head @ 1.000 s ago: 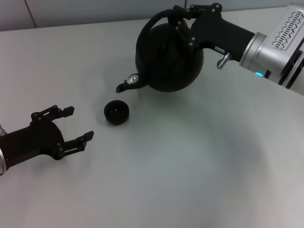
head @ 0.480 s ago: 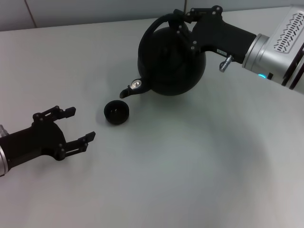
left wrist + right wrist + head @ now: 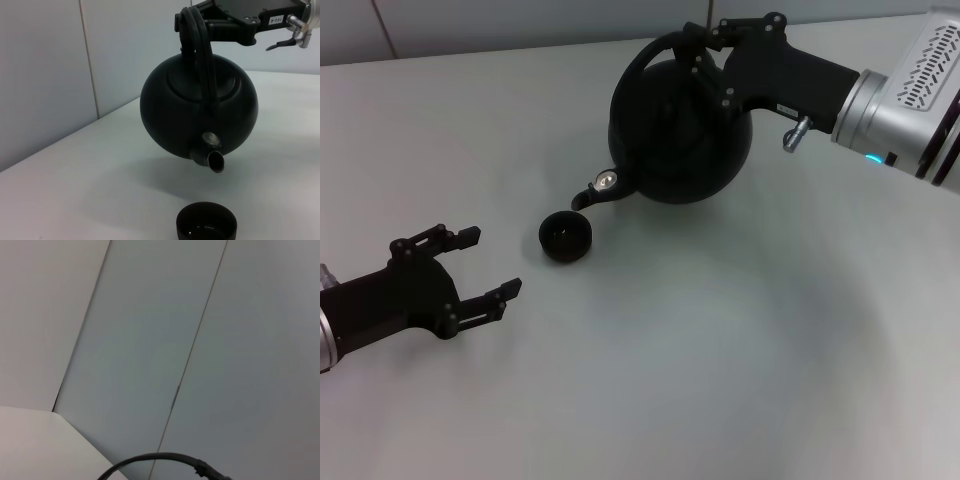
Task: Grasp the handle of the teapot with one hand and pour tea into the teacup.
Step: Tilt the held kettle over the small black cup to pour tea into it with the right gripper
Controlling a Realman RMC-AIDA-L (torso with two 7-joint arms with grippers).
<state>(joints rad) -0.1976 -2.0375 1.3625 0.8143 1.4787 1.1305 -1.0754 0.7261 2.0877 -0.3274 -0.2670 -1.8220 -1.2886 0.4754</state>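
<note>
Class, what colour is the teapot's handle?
Black, like the teapot itself; the handle shows best in the left wrist view.

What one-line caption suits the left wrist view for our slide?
Right pincer holds the tilted teapot by its handle, spout above the teacup.

One teapot (image 3: 680, 135) — one teacup (image 3: 565, 236) — two grippers

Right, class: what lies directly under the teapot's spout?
The teacup stands on the table just below the spout of the tilted teapot, held by the right gripper. Its dark inside hides any tea.
</note>
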